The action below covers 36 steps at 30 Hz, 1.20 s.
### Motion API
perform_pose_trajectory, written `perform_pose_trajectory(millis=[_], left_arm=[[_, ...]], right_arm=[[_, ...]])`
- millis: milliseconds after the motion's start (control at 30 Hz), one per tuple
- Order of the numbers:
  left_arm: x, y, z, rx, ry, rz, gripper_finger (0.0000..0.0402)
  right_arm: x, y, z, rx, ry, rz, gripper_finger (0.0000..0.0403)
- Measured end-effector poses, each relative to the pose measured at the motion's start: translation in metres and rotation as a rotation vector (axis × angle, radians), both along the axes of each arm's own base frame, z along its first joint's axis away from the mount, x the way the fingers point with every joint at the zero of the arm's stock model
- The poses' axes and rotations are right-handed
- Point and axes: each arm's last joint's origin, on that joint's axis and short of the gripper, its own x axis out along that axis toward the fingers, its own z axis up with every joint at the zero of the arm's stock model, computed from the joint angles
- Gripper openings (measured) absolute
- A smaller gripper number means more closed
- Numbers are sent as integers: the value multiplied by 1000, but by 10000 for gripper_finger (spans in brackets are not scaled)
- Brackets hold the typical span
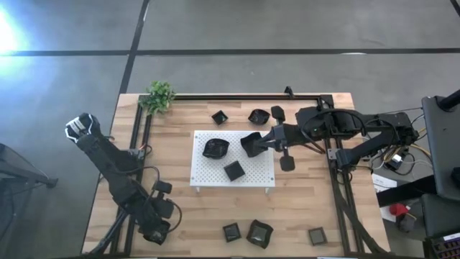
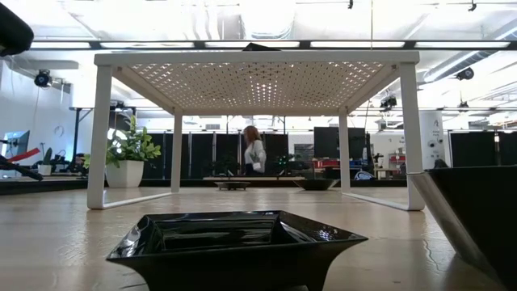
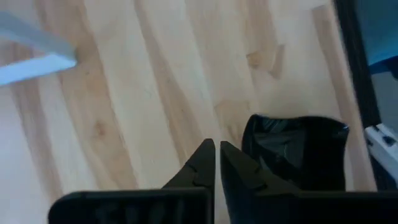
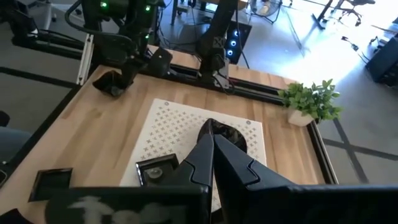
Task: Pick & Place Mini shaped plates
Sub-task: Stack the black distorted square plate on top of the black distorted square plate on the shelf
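A white perforated board (image 1: 208, 173) stands mid-table with a rounded black plate (image 1: 215, 147) and a square one (image 1: 233, 170) on it. My right gripper (image 1: 261, 142) reaches in from the table's right, shut above another black plate (image 1: 250, 144) on the board's right part. My left gripper (image 1: 154, 234) is at the near left corner, pointing steeply down over bare wood. Its fingers (image 3: 205, 165) are shut, just beside a black plate (image 3: 298, 149) resting on the table. My right gripper holds nothing. The fingers come nearly level from the right, slanting a little down. The plate lies on the board, below the fingertips. My own fingers hide that plate in the wrist view.
Two black plates (image 1: 219, 116) (image 1: 257, 116) lie behind the board, and three more (image 1: 231, 232) (image 1: 259, 234) (image 1: 316, 235) along the near edge. A green plant (image 1: 158, 96) stands at the far left corner. Black frame rails (image 1: 338, 187) run along the table's sides.
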Motion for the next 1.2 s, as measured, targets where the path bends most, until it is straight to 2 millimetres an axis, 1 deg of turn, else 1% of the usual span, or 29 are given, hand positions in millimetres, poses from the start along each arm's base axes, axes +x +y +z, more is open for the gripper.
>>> perform_pose_trajectory(millis=[200,367,567,700,800,967,1100,1200], left_arm=[[1,-2,-5,-29,-13,-21,56],[-2,-2,-20,-70,0,-37,74],[-4,-1,-30,-81,8,-38,76],[-4,-1,-40,-140,14,4,76],[-6,-1,-48,-187,40,-5,76],[-10,2,-59,-210,73,-2,76],[-11,3,-66,-248,82,33,76],[-12,4,-67,-252,84,29,76]], right_arm=[[0,0,0,7,0,-3,8],[0,0,0,9,0,-5,8],[0,0,0,9,0,-5,8],[-1,0,-1,8,14,-5,8],[-1,0,-2,5,23,-4,8],[-1,0,-2,7,25,-5,8],[-1,0,-3,6,27,-5,8],[-1,0,-3,6,27,-5,8]])
